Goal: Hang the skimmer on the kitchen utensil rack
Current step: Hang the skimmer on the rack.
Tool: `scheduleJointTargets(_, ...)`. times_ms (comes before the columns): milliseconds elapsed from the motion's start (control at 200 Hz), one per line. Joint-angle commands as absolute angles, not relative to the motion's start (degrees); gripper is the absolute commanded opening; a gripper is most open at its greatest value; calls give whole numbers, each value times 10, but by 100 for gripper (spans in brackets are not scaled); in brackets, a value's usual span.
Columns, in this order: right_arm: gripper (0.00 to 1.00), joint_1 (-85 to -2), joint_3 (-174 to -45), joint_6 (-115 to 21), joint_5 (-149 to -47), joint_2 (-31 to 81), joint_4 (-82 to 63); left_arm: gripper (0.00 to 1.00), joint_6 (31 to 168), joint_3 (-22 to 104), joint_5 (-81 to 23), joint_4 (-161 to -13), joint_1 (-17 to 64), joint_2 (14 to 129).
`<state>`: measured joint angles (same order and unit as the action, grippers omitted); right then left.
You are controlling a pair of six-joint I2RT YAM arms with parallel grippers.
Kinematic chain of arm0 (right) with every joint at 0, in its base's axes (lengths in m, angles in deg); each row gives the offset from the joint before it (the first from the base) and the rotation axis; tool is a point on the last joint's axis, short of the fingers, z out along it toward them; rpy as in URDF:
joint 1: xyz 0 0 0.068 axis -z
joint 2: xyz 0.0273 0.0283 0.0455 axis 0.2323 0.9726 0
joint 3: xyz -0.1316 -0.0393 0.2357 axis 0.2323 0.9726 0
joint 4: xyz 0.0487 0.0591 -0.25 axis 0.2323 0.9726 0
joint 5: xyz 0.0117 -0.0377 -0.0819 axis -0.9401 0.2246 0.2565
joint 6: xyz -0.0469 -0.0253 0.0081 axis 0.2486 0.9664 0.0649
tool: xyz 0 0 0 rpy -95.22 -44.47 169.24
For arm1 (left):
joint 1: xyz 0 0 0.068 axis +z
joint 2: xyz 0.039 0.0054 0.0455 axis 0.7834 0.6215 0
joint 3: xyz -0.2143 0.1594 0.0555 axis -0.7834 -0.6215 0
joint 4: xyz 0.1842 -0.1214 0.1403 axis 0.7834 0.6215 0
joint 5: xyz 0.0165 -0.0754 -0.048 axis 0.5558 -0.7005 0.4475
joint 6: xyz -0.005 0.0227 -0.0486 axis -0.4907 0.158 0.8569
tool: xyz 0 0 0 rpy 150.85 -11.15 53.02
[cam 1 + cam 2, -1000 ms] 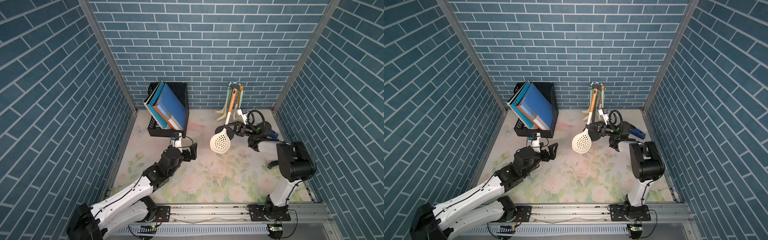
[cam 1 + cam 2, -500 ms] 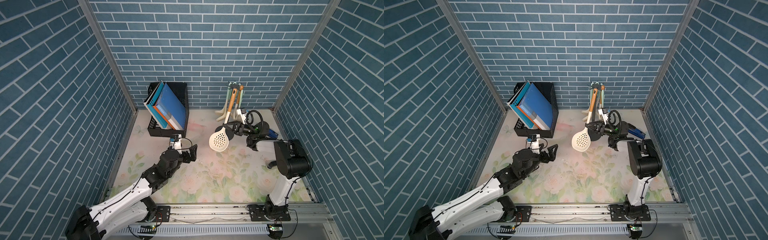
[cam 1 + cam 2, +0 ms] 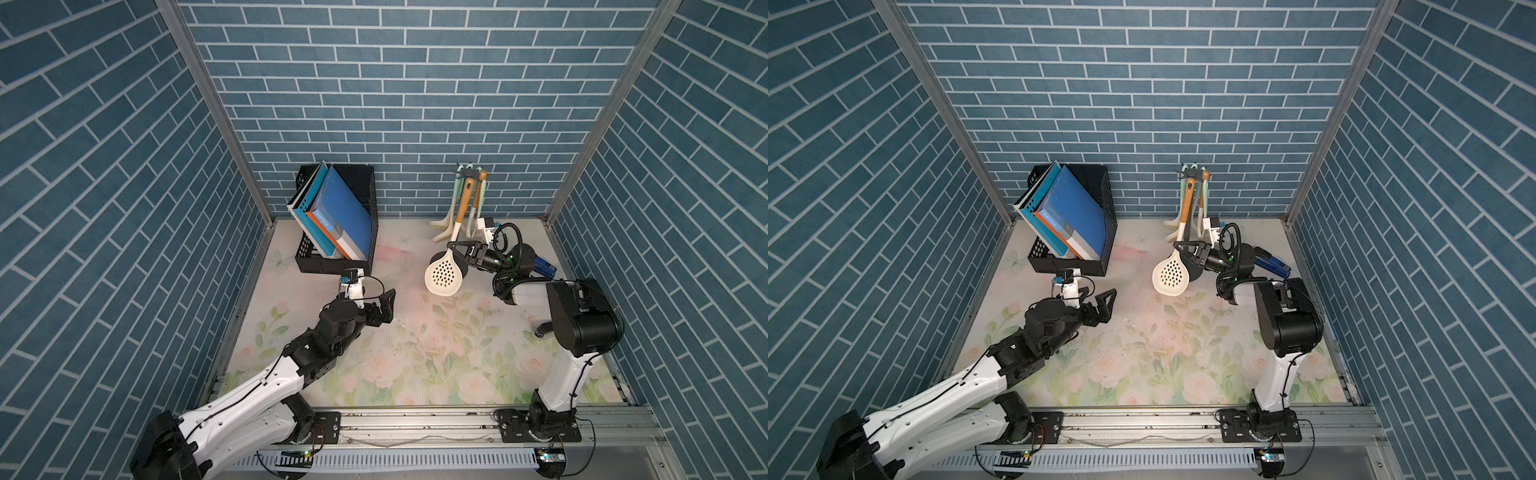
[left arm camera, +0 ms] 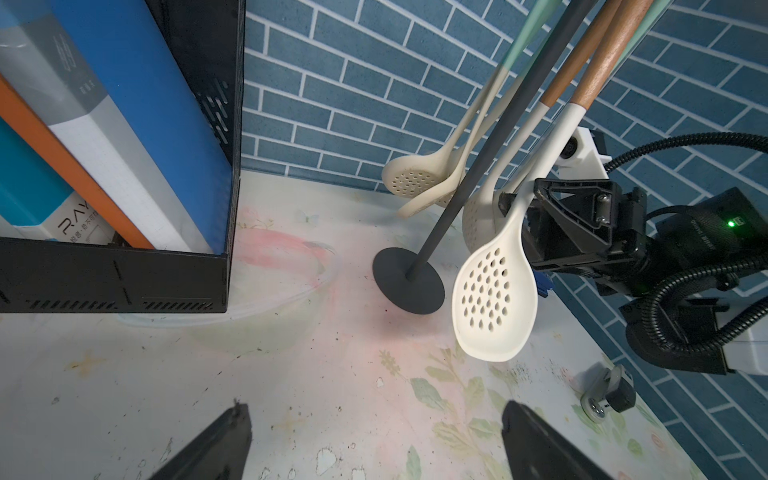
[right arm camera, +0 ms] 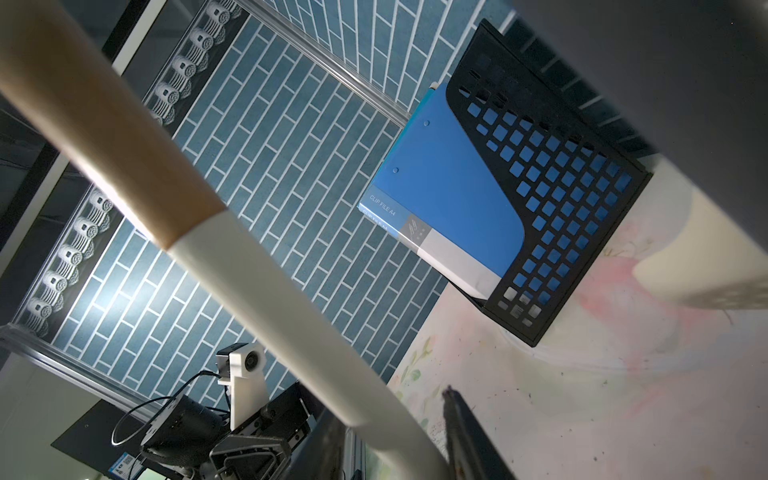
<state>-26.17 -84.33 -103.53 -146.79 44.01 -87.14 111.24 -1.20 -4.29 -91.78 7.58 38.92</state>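
The skimmer (image 3: 442, 276) has a wooden handle and a white perforated head. Its handle top reaches the hook crown of the kitchen utensil rack (image 3: 468, 169), and its head (image 4: 494, 299) hangs tilted just above the table. In both top views my right gripper (image 3: 455, 249) (image 3: 1179, 245) sits at the skimmer's white neck. The right wrist view shows the right gripper (image 5: 390, 411) open, with the neck (image 5: 257, 291) between its jaws and a gap on one side. My left gripper (image 3: 384, 305) (image 4: 374, 415) stands open over the bare table, left of the rack's round base (image 4: 409, 286).
Several other utensils (image 4: 415, 183) hang on the rack. A black mesh file box (image 3: 340, 220) with folders stands at the back left. A blue object (image 3: 544, 266) lies behind the right arm. A small caster wheel (image 4: 606, 395) lies near the right wall.
The right gripper's jaws have spread apart around the skimmer's neck. The skimmer head has shifted slightly back toward the rack. The left arm has barely moved.
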Motion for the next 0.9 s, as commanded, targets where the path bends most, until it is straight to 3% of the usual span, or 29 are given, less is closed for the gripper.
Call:
scheduleJointTargets(0,48,-264,-832,-1060,-1452,413,-888,100,1109,-19,-46,-929,78,383)
scheduleJointTargets(210,75,-266,-787,-1030,-1432,383,-887,100,1108,-17,-45,-931,79,385)
scheduleJointTargets(395,86,-266,-749,-1016,-1424,371,-887,100,1109,-17,-45,-939,79,389)
scheduleJointTargets(450,99,-266,-736,-1005,-1420,368,-889,100,1108,-14,-44,-938,79,392)
scheduleJointTargets(570,99,-258,-663,-938,-1359,329,-875,100,1106,-10,-42,-937,79,397)
scheduleJointTargets(895,99,-215,-526,-870,-1314,325,-884,100,1113,-18,16,-909,81,401)
